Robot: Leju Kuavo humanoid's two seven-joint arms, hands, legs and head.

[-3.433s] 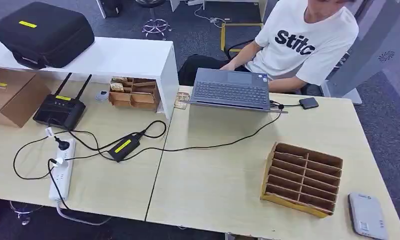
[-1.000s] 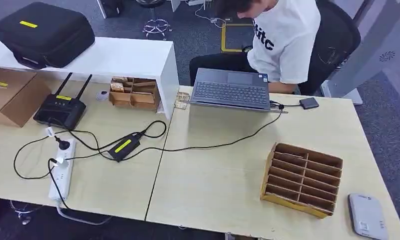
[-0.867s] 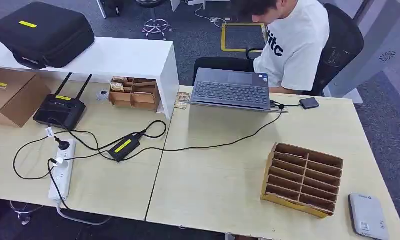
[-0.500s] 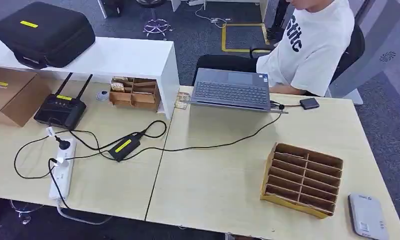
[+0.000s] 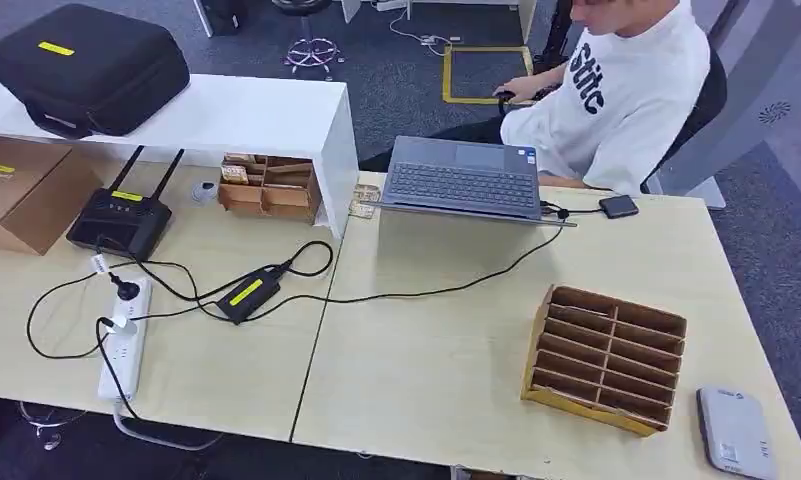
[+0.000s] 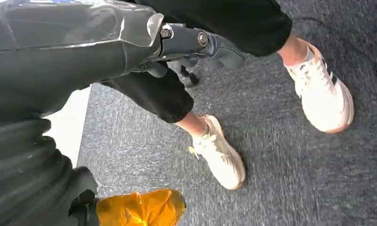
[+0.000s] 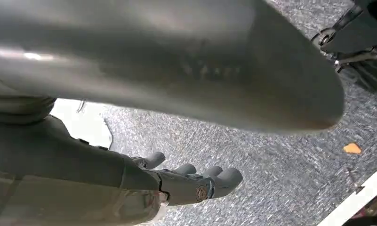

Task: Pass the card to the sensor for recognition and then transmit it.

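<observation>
— Right hand (image 7: 177, 181): what is it doing?
— It hangs over grey carpet with its fingers (image 7: 226, 178) stretched out, slightly apart, and nothing in them.
— And the left hand (image 6: 196, 40)?
— Dark fingers jut past its cover, above a person's white shoes (image 6: 221, 157). I cannot tell whether they are spread or curled.
— Where is the card?
— I cannot make one out. The sensor (image 5: 736, 432), a flat pale grey pad, lies at the table's (image 5: 436, 380) near right corner, at 5 o'clock in the head view.
— What is beside it?
— A slotted cardboard rack (image 5: 604, 358), just beside it toward 10 o'clock, not touching.
— And on the other side?
— At 8 o'clock lies a white power strip (image 5: 122, 345), and past it a black adapter (image 5: 247, 293) with a yellow label, cables looping around both.
— Further back?
— An open laptop (image 5: 464, 179) at 12 o'clock and a black router (image 5: 120, 218) at 10 o'clock. Behind the laptop, at 1 o'clock, a person in a white T-shirt (image 5: 626, 95) sits.
</observation>
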